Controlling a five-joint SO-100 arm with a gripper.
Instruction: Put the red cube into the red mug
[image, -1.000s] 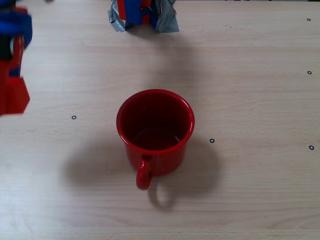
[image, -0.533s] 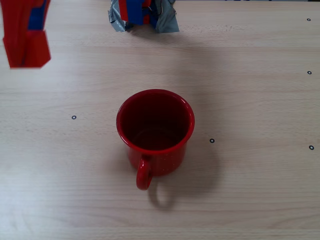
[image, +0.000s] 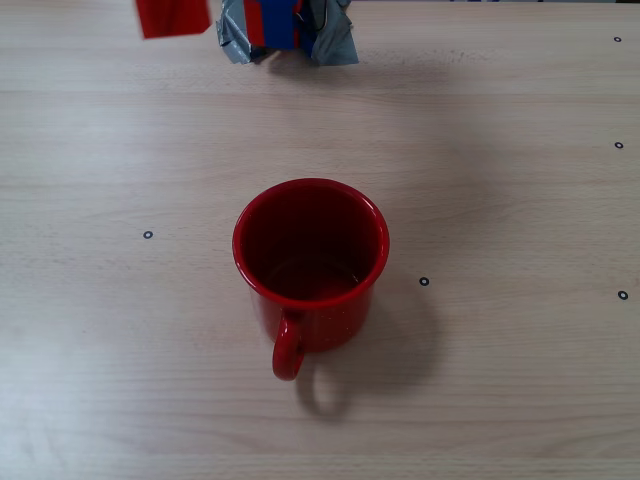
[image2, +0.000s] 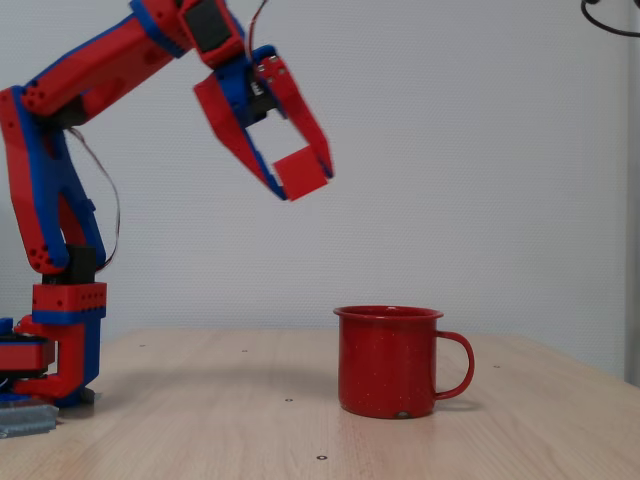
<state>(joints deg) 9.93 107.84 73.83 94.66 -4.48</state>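
Red cube (image2: 301, 171) in pincer (image2: 297, 176) grip, side-on; overhead likely crops it.

Open air lies below and ahead of the claw (image2: 298, 180); only the red mug (image2: 388, 361) stands on the table (image2: 250, 420), mouth unobstructed.

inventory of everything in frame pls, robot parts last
mug: 1, dark red, upright mid-table, empty inside, handle toward the bottom edge in the overhead view
cube: 1, bright red, held in the air between the gripper's fingers, well above the table and off to the side of the mug
table: 1, pale wood, small dark ring marks scattered on it
cable: 1, dark, top right corner of the side view
arm: 1, red and blue, base taped down
gripper: 1, red, closed on the cube
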